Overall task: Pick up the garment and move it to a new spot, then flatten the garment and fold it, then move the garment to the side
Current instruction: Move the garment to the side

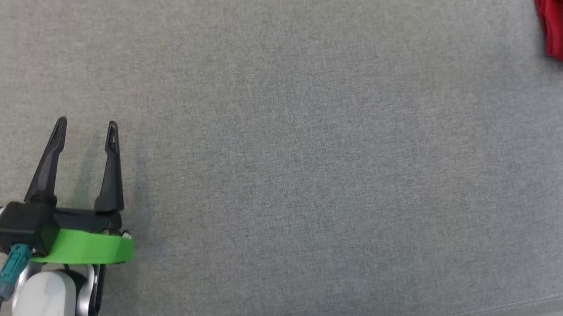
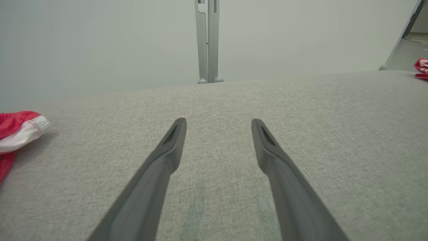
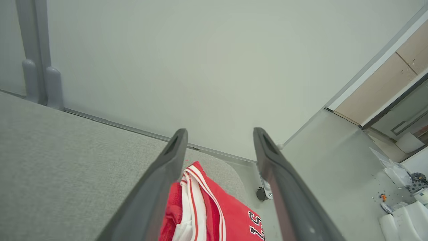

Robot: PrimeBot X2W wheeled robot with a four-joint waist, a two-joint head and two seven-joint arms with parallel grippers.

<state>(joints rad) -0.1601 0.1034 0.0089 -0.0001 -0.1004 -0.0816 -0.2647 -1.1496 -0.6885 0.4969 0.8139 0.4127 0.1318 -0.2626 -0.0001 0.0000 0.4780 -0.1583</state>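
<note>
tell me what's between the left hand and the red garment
Just bare grey fabric surface from the left hand to the red garment, per the head view.

Red garment (image 1: 553, 28), white trim, folded, far right

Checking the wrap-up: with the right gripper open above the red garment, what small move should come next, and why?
Probably lift the right gripper clear of the red garment: its jaws stand open, gripping nothing, and the garment rests at the grey surface's corner, apparently set aside.

Left hand (image 1: 85, 129) points forward, fingers spread apart; right hand (image 3: 220, 134) likewise has its fingers parted wide.
</note>
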